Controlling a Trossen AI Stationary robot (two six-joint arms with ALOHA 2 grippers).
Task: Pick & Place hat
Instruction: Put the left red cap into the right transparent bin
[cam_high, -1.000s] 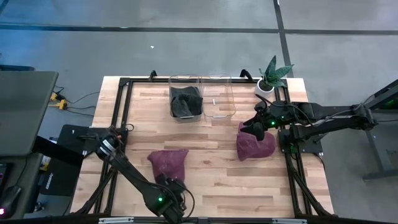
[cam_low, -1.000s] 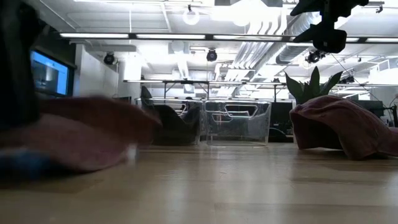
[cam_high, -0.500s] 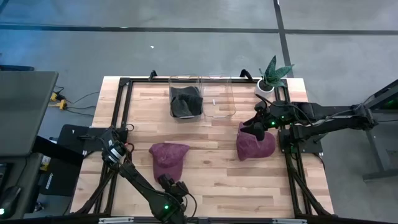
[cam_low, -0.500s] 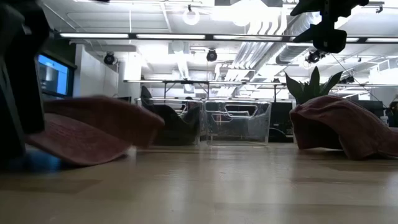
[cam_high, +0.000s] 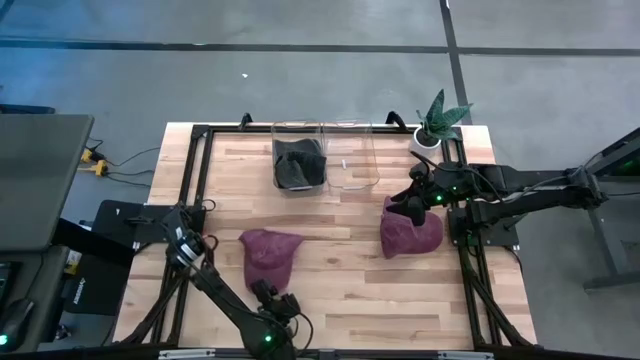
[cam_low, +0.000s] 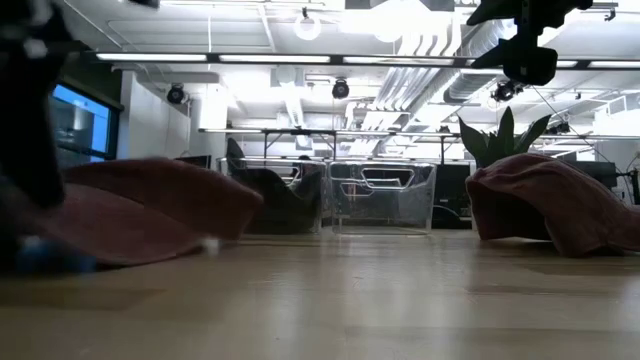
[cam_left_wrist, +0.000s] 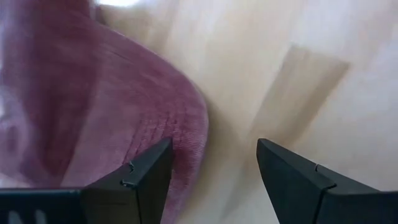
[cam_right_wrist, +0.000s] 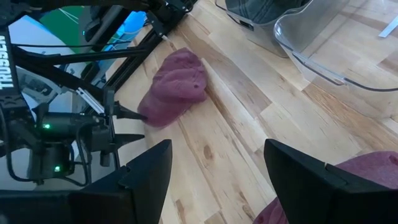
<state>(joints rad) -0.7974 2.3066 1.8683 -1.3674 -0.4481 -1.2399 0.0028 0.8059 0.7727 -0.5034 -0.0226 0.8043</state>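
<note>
Two maroon hats lie on the wooden table. The left hat (cam_high: 270, 257) (cam_low: 140, 210) rests flat, brim toward the near edge. My left gripper (cam_high: 272, 297) (cam_left_wrist: 211, 168) is open just beyond that brim (cam_left_wrist: 180, 124), one finger right beside its edge. The right hat (cam_high: 410, 232) (cam_low: 560, 205) sits near the table's right rail. My right gripper (cam_high: 411, 203) (cam_right_wrist: 217, 168) hovers open above it. The right wrist view shows the left hat (cam_right_wrist: 177, 87) farther off.
Two clear bins stand at the far side: one (cam_high: 298, 160) holds a dark item, the other (cam_high: 352, 158) holds nothing that shows. A potted plant (cam_high: 437, 122) sits at the far right corner. Black rails (cam_high: 195, 200) frame the table. Bare wood (cam_high: 340, 270) lies between the hats.
The left hat has shifted a little toward the far edge and settled flat on the table. My left arm has kept moving beside its brim at the near edge. The right arm and right hat have kept still.
</note>
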